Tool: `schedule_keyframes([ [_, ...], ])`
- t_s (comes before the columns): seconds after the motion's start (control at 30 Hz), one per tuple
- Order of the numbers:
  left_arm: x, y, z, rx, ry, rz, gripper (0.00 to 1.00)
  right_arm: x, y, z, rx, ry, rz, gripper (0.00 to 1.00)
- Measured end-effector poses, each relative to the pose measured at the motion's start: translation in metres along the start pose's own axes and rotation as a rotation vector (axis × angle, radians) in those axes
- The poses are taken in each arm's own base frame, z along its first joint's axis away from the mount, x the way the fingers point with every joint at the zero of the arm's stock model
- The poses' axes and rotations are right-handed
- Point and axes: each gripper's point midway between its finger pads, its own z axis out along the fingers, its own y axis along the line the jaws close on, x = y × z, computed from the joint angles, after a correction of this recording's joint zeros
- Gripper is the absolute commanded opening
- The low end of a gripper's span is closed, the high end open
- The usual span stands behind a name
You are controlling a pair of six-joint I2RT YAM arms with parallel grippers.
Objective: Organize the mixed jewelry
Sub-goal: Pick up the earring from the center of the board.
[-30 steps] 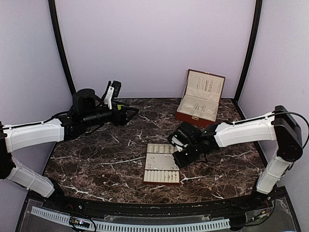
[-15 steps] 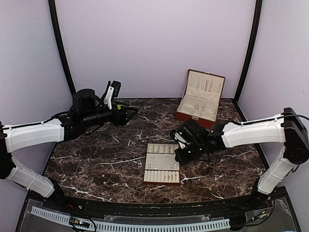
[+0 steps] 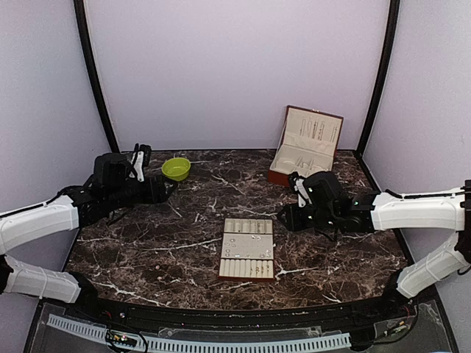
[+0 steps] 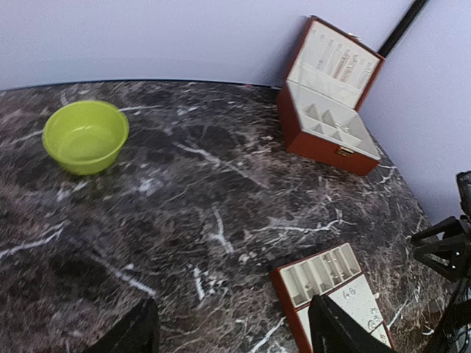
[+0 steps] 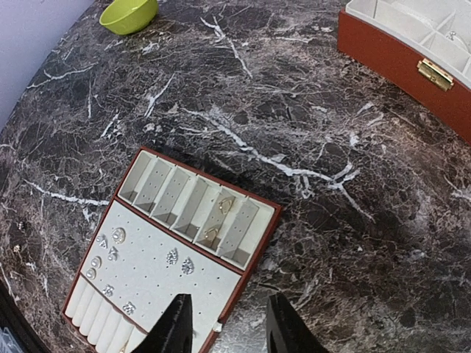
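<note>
Both my claws hang released above the dark marbled table [image 3: 147, 243]. My left gripper [image 4: 235, 334] has its fingers spread wide on nothing, over the far-left part of the table near the lime-green bowl [image 4: 85, 136]. My right gripper [image 5: 228, 327] has its jaws parted and empty. It is poised just off the right edge of the beige tray [image 5: 255, 254], between it and the open red-brown jewelry box [image 3: 305, 151].

The mixed jewelry [image 5: 171, 256] lies on that tray at the table's centre. From above, the tray's long axis runs from my bases toward the back wall, with the slotted end farthest from me.

Two small drop-shaped pieces [image 5: 221, 206] lie one behind the other along a slot, apparently the same one, lined up with its length. Tiny studs [image 5: 118, 235] are scattered on the perforated middle panel, mostly toward its left side. They are too small to show which way each one points.

More specks [image 5: 108, 290] sit where that panel meets the rolled ridges at the near end. The box's lid stands upright against the back, with thin lengthwise pieces on its lining.
</note>
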Motion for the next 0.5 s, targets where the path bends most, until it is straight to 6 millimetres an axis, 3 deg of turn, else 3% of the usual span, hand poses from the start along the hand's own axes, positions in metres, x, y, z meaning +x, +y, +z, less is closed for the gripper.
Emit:
schedule_keyframes([
  [0.1, 0.012, 0.024, -0.019, -0.105, 0.033, -0.073, 0.67, -0.005, -0.009, -0.002, -0.013, -0.051, 0.04, 0.43],
  [0.23, 0.044, 0.043, -0.036, -0.21, 0.139, -0.162, 0.6, -0.012, -0.015, -0.006, -0.049, -0.119, 0.092, 0.44],
  [0.5, 0.133, 0.075, -0.06, -0.39, 0.403, -0.356, 0.54, -0.017, -0.014, -0.008, -0.09, -0.178, 0.123, 0.44],
])
